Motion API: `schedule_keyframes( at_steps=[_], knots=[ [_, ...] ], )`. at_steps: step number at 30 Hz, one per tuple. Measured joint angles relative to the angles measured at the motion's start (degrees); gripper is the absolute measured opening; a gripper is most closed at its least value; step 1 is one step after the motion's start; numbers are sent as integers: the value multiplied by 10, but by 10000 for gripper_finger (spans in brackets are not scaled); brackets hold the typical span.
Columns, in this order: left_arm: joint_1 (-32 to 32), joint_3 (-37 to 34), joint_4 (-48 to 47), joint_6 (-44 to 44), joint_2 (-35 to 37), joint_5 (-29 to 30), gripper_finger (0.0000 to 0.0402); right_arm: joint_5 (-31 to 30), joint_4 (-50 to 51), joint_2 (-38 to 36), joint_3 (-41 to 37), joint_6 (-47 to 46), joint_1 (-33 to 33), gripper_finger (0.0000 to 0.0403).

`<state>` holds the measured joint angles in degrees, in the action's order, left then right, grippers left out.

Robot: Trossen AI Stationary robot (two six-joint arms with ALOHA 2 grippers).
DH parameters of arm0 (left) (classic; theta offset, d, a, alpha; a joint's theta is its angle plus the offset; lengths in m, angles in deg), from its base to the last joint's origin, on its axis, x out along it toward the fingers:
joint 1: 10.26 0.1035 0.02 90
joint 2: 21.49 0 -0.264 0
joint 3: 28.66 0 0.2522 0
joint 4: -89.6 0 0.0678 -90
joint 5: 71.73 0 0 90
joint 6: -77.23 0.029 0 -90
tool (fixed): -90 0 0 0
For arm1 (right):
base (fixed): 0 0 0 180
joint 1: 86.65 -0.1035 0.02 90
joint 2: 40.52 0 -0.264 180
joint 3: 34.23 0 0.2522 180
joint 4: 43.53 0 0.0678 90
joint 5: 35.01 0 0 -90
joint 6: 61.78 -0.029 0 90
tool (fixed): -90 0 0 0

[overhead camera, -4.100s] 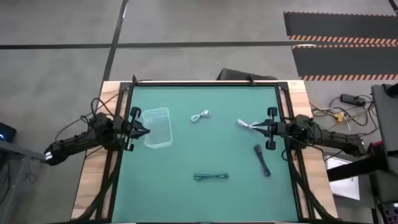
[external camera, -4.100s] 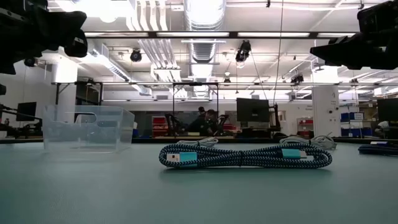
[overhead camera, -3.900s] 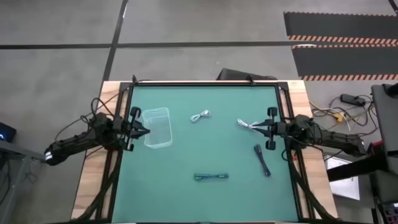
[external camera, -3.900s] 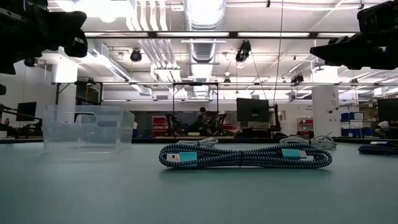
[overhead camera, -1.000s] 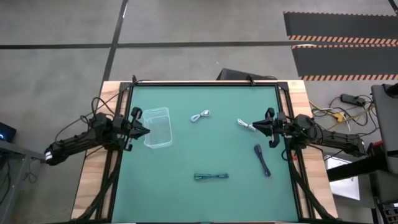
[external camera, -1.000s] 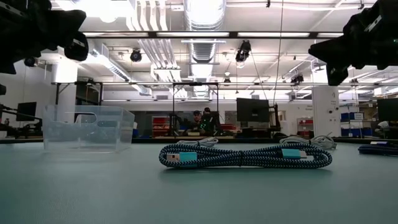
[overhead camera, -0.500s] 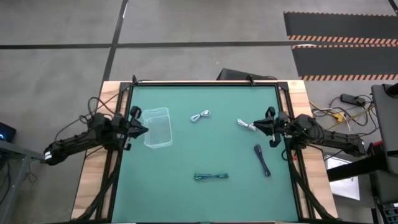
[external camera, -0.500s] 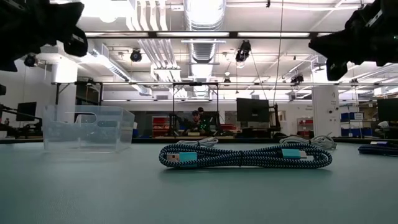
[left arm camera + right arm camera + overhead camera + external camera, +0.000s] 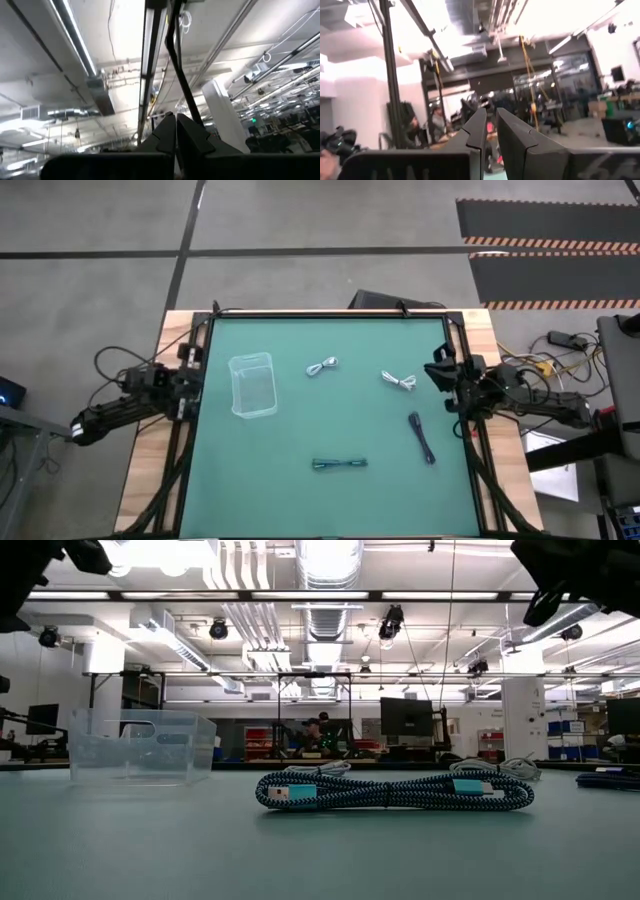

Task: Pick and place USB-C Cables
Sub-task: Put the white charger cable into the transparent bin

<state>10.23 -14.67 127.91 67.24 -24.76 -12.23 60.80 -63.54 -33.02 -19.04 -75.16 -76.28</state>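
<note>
High view — green surface [image 9: 330, 420] carrying a clear plastic bin [image 9: 253, 386] toward its left side. White cable [image 9: 322, 366] lies just right of the bin; second white cable [image 9: 400, 381] farther right of the bin, near the right end effector [image 9: 437, 372]. Dark cable [image 9: 421, 437] lies well right of the bin and nearer the front edge; teal-ended dark cable [image 9: 339, 464] lies front of the bin, mid-surface. Left end effector [image 9: 187, 378] sits at the surface's left border, beside the bin, apart from it.

Low view — teal-ended dark cable [image 9: 392, 790] flat in the foreground; bin [image 9: 140, 746] behind it to the left, nothing visible inside.

Left wrist view — left end effector [image 9: 176, 131] pointed up at the ceiling, fingers pressed together, holding nothing.

Right wrist view — right end effector [image 9: 491, 131] raised toward the room, fingers at a narrow gap, holding nothing.
</note>
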Motion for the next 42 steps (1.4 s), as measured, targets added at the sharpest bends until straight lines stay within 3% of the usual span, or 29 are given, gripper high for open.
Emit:
schedule_keyframes(
  at_steps=[8,16,20,26,31,38,42],
  knots=[
    [0,0,5,49,0,25,0,-7,-85,87,3,4,0,34],
    [0,0,5,25,0,25,0,-47,-46,170,52,-8,0,34],
    [0,0,6,-15,0,25,0,-101,99,199,112,-28,0,34],
    [0,0,6,-33,0,28,0,-203,423,247,239,-94,0,33],
    [0,0,6,-33,0,31,0,-213,637,302,327,-164,0,33],
    [0,0,5,-32,0,57,0,-206,782,389,386,-208,2,33],
    [0,0,5,-32,0,66,0,-204,801,433,396,-212,2,33]
  ],
)
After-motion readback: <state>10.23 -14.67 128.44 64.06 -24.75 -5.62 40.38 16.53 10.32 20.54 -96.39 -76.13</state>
